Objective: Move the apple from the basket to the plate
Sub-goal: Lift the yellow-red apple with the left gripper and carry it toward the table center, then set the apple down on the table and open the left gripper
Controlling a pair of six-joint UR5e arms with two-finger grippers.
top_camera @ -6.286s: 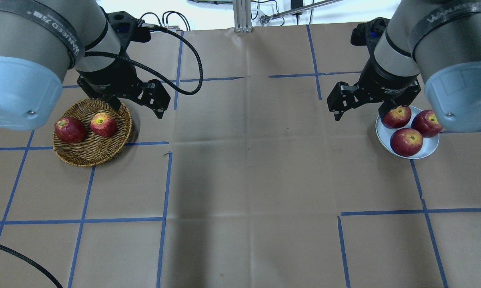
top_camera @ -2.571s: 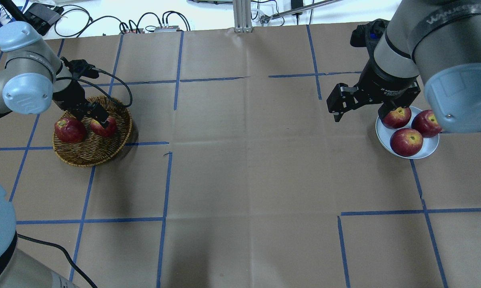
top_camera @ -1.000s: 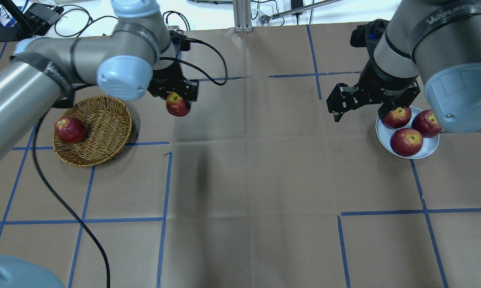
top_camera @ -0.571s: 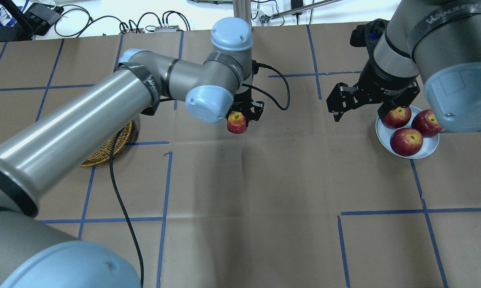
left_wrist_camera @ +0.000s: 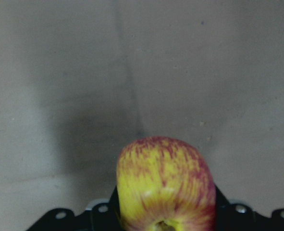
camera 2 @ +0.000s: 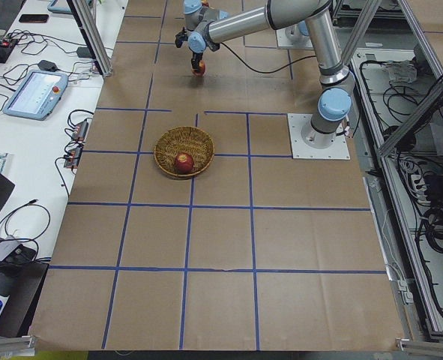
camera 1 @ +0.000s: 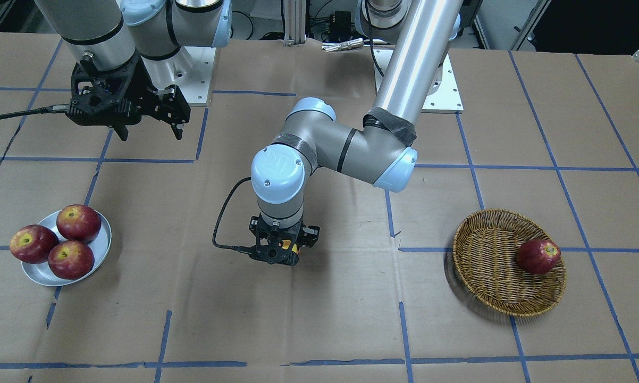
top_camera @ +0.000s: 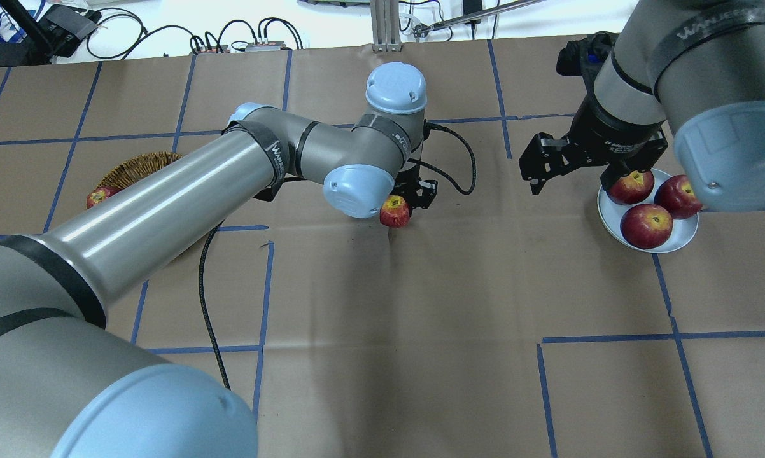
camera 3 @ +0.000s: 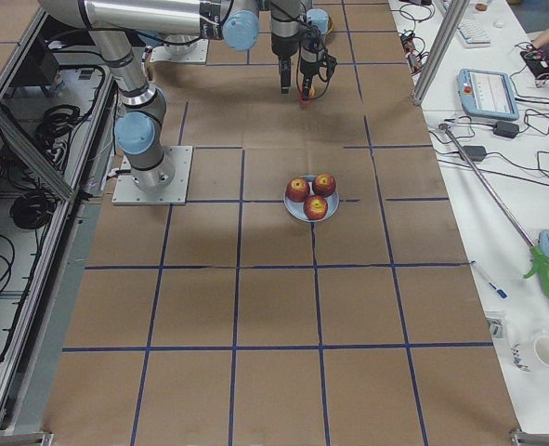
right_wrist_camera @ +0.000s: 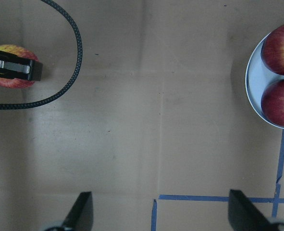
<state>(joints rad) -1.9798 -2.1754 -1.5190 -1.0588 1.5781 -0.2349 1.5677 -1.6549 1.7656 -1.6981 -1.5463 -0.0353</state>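
At the left of the table lies the round, shallow, golden-brown wicker basket (camera 1: 484,260). One dark red apple (camera 1: 537,256) rests inside it, against the far-left rim. The table itself is covered in brown paper (top_camera: 389,318) crossed by blue tape lines.

The left arm reaches from there across to the middle of the table. Its gripper, the left gripper (camera 1: 280,249), points straight down. Its jaws are clamped on the pale apple (top_camera: 394,212), which is red streaked over yellow with a yellow top. A soft shadow lies on the paper under the fruit, so it seems to hang clear of the surface, though no view makes the gap plain. A black cable (top_camera: 459,172) loops out from the wrist beside it.

Further right, the right gripper (camera 1: 149,127) hangs above the paper with its jaws spread wide and nothing between them. It is near the left side of the small, round, pale blue plate (camera 1: 104,240). Three red apples (top_camera: 646,226) sit close together on that plate, well apart from the pale apple.
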